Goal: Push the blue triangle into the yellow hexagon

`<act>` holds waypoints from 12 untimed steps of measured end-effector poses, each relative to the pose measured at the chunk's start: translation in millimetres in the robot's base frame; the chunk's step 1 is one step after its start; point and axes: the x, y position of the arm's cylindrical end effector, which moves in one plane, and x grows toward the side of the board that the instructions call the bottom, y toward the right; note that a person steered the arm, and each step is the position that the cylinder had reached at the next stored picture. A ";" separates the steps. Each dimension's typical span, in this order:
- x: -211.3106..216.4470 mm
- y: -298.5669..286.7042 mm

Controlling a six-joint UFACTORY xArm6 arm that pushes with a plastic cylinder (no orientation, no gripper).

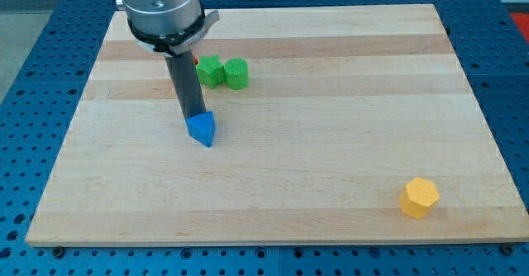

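The blue triangle (201, 129) lies left of the board's middle. The yellow hexagon (419, 197) sits near the board's bottom right corner, far from the triangle. My tip (194, 116) is at the triangle's upper left edge, touching it or nearly so. The dark rod rises from there to the arm's grey housing (161, 7) at the view's top left.
Two green blocks (223, 72) sit side by side just above and right of the rod, with a bit of a red block (196, 61) showing behind the rod. The wooden board (331, 144) rests on a blue perforated table.
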 end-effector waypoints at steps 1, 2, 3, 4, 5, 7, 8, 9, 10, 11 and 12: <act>13.6 -0.6; 34.1 5.3; 53.2 26.1; 71.5 41.6; 72.2 8.7; 84.5 43.0; 94.8 74.4; 101.7 100.2; 101.7 50.5; 114.6 28.5; 121.6 64.1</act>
